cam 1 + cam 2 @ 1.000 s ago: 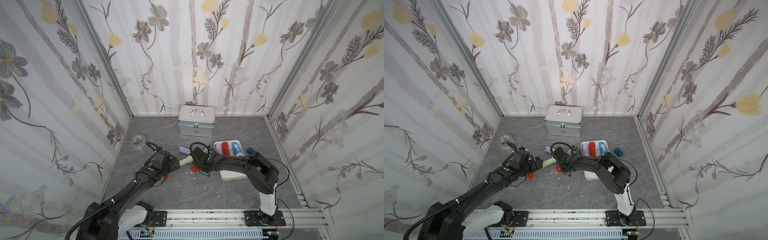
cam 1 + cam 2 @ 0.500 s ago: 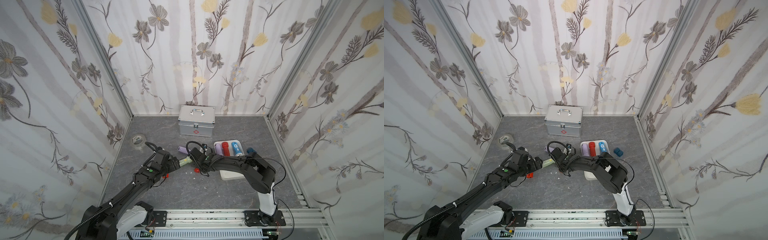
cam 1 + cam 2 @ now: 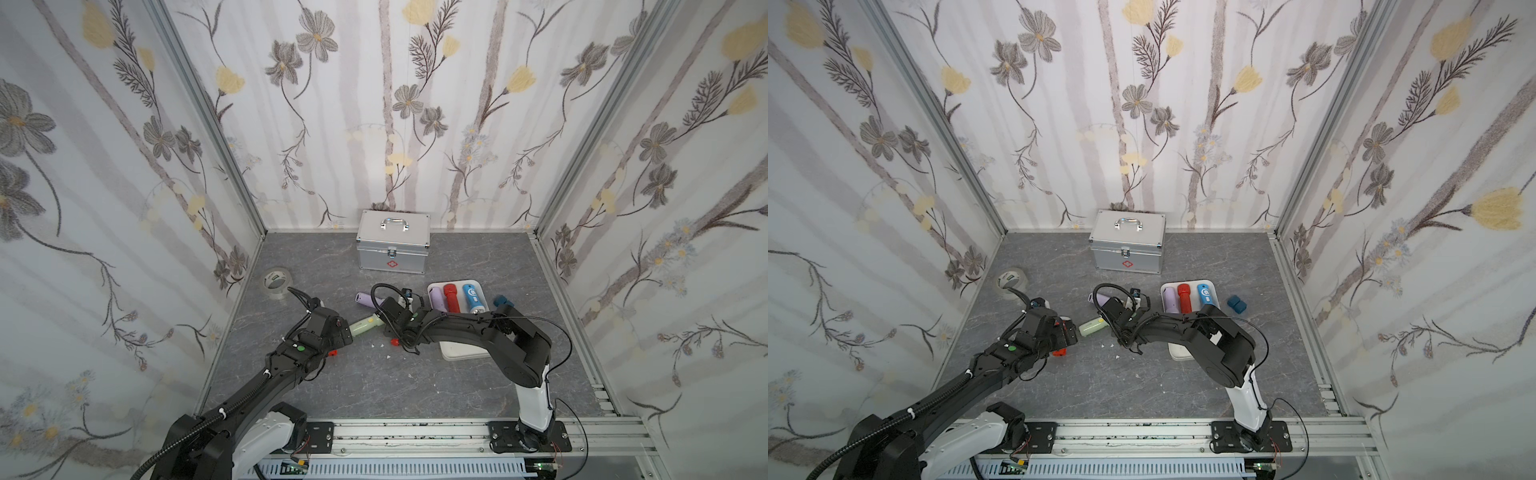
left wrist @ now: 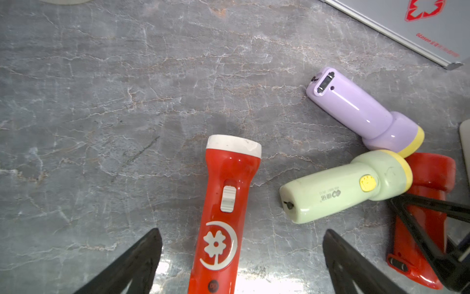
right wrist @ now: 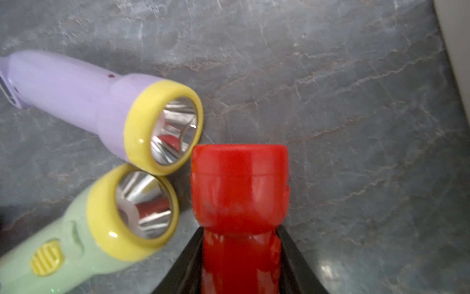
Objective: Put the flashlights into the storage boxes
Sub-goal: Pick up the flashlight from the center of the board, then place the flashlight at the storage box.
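Note:
The white storage box (image 3: pixel 462 351) holds a lilac flashlight (image 3: pixel 436 298), a red flashlight (image 3: pixel 451 297) and a blue flashlight (image 3: pixel 472 297). On the floor to its left, my right gripper (image 5: pixel 240 229) is shut on the body of a plain red flashlight (image 5: pixel 239 191), which lies flat. Its head touches the yellow collars of a lilac flashlight (image 5: pixel 89 94) and a pale green flashlight (image 5: pixel 76 241). My left gripper (image 4: pixel 241 235) is open and straddles a white-capped red flashlight (image 4: pixel 226 203) without touching it.
A silver case (image 3: pixel 392 245) with a red cross stands at the back. A tape roll (image 3: pixel 275 282) lies by the left wall. A dark blue block (image 3: pixel 500 300) sits right of the box. Small white scraps (image 3: pixel 380 345) dot the floor between the arms.
My right gripper has shifted slightly left with the red flashlight between its jaws. The left arm has moved a little to the left.

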